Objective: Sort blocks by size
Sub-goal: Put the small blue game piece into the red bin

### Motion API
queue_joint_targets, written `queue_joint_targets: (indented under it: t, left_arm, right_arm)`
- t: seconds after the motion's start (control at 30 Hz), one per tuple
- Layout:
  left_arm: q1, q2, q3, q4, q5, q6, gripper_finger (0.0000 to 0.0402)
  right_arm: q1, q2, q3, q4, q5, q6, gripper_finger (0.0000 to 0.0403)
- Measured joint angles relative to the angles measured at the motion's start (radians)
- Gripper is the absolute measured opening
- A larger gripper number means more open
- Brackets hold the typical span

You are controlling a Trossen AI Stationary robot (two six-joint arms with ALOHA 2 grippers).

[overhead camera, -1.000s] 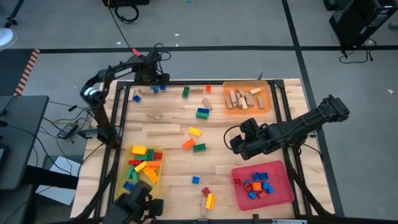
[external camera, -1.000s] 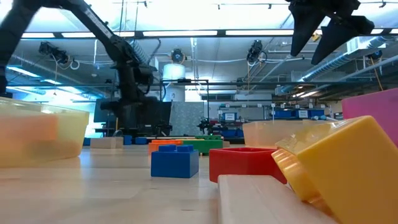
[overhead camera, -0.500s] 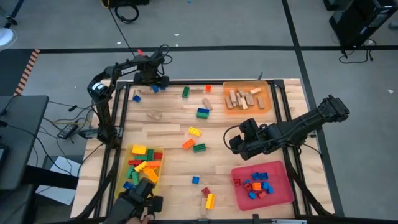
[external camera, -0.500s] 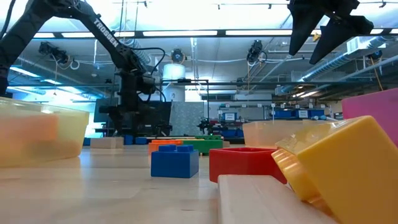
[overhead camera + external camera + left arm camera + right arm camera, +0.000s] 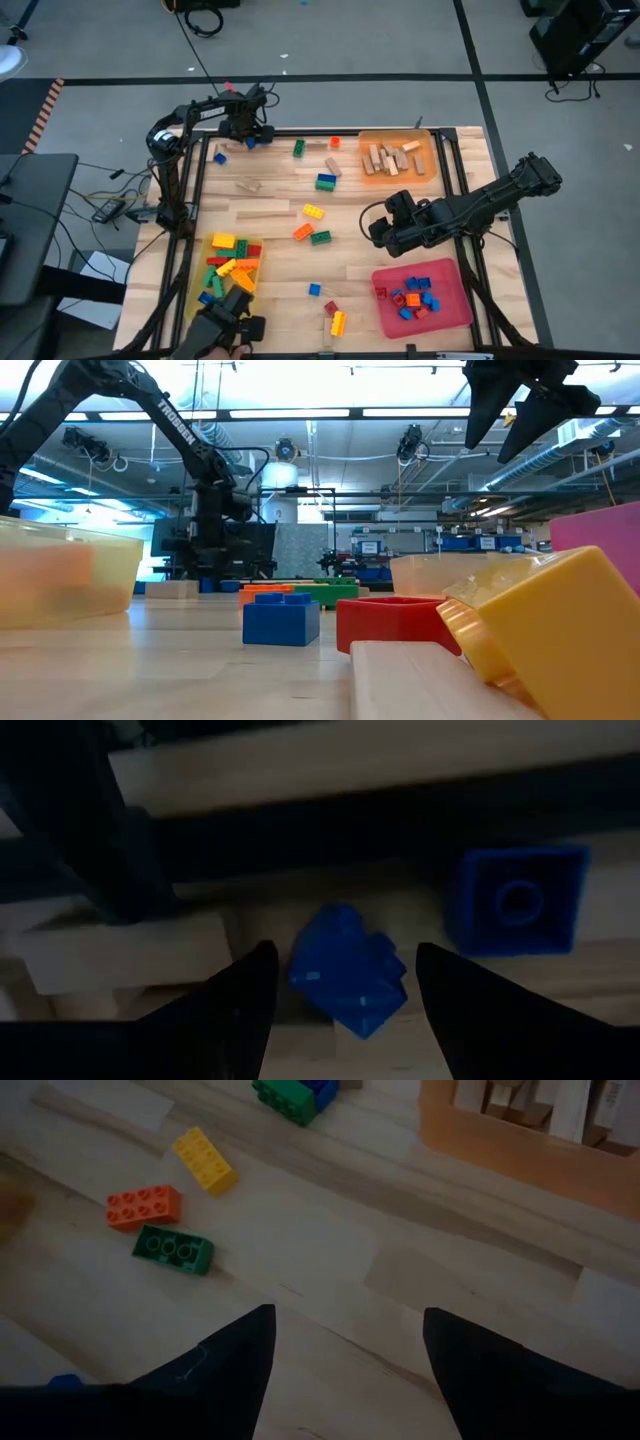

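left tool (image 5: 340, 982): at far-left corner of worktop (image 5: 270, 225), fingers spread wide, nothing gripped; tilted blue brick (image 5: 347, 968) sits between the fingertips, contact not clear.
blue brick: lying skewed, one corner toward the tool, no clear long axis; square blue brick (image 5: 517, 901) just beside it, hollow underside up, flat on worktop.
right tool (image 5: 345, 1342): hovering above worktop, right of centre, between orange tray (image 5: 398, 157) and pink tray (image 5: 422, 295); fingers apart, empty, touching nothing.
loose trio near worktop centre: yellow brick (image 5: 205, 1161), orange brick (image 5: 144, 1207), green brick (image 5: 173, 1249); all flat, yellow and orange studs up, green hollow underside up; orange and green close together, long axes roughly parallel, yellow angled across them.
orange tray: tan wooden pieces (image 5: 392, 157) inside, long axes mixed.
pink tray: small red, blue, orange bricks (image 5: 413, 296) heaped inside.
yellow tray (image 5: 229, 269): at worktop's near-left, larger mixed-colour bricks inside.
near edge: blue brick (image 5: 281, 621), red brick (image 5: 393, 623), yellow brick (image 5: 553, 628) tipped on its side.
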Motion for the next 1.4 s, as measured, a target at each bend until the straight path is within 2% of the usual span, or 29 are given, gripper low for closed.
queue_joint_targets:
  t: [0.2, 0.5, 0.93, 1.17, 1.4]
  left_arm:
    - [0.0, 0.0, -0.001, 0.004, 0.0, 0.001, 0.0231]
    - [0.0, 0.0, -0.001, 0.004, 0.0, 0.004, 0.0166]
    - [-0.016, -0.003, -0.001, -0.091, 0.02, 0.035, 0.017]
    - [-0.126, -0.06, -0.002, -0.127, 0.014, 0.035, 0.017]
    - [-0.333, -0.174, -0.002, -0.125, 0.002, -0.033, 0.017]
  right_arm:
    - [0.0, 0.0, 0.0, 0.0, 0.0, 0.0, 0.0268]
    - [0.0, 0.0, 0.0, 0.0, 0.0, 0.0, 0.0267]
    - [0.0, 0.0, 0.0, -0.001, 0.0, -0.02, 0.0266]
    - [0.028, 0.0, 0.0, -0.065, 0.0, -0.017, 0.0263]
    - [0.115, 0.0, 0.0, -0.161, 0.023, 0.081, 0.0253]
